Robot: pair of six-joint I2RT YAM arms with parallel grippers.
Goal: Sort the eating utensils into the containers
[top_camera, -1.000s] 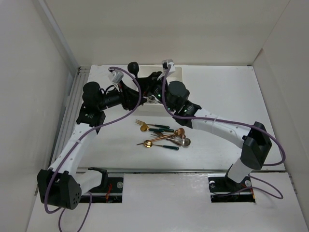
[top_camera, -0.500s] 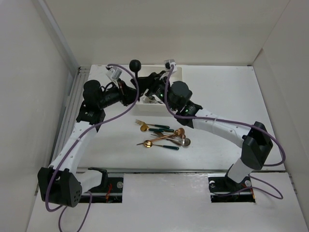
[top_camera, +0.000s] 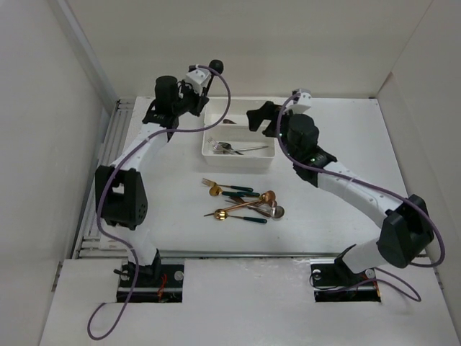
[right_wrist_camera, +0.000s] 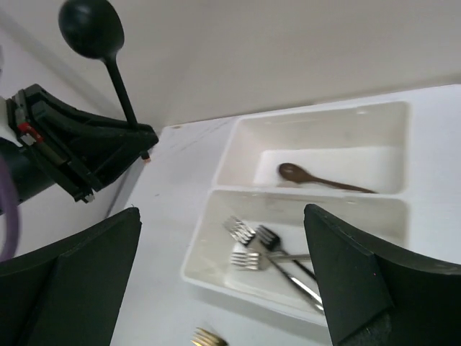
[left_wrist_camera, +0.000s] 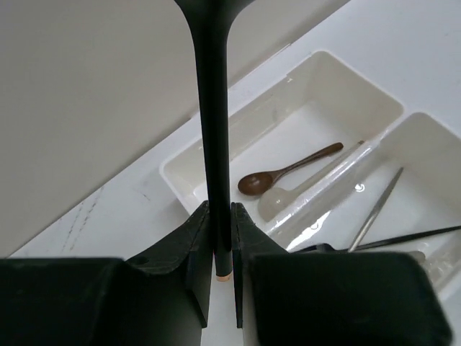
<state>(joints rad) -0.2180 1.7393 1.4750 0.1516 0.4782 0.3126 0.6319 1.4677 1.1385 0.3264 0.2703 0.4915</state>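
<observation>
Overhead view. Left gripper [top_camera: 202, 78], upper left of centre, over the far edge of the table [top_camera: 338, 130]: clamped on the black spoon [top_camera: 215, 67]. Left wrist view confirms it. Both jaws press against the slim black handle near its lower end. The handle runs straight up the frame, and a small orange tip shows just below the grip. Right wrist view, upper left: spoon upright, round bowl on top, clear of the table, left of both trays in that view.

Right gripper [top_camera: 253, 118]: jaws wide apart, nothing between them. It hovers over the right part of the trays, centre top in the overhead view.

Trays: two, side by side along their long edges, touching. Far tray [right_wrist_camera: 317, 109]: one brown spoon [right_wrist_camera: 295, 174] lying lengthwise, bowl toward frame left in the right wrist view. Near tray [right_wrist_camera: 193, 268]: silver forks [right_wrist_camera: 252, 241], at least three, tines toward frame left, handles overlapping.

Pile [top_camera: 245, 203] of unsorted utensils on the table, frame centre in the overhead view, just below the near tray but apart from it. Gold, copper and silver pieces, several with dark green handles, crossed over each other. Exact count cannot be told. A gold fork [top_camera: 209, 182] lies at the pile's upper left.
</observation>
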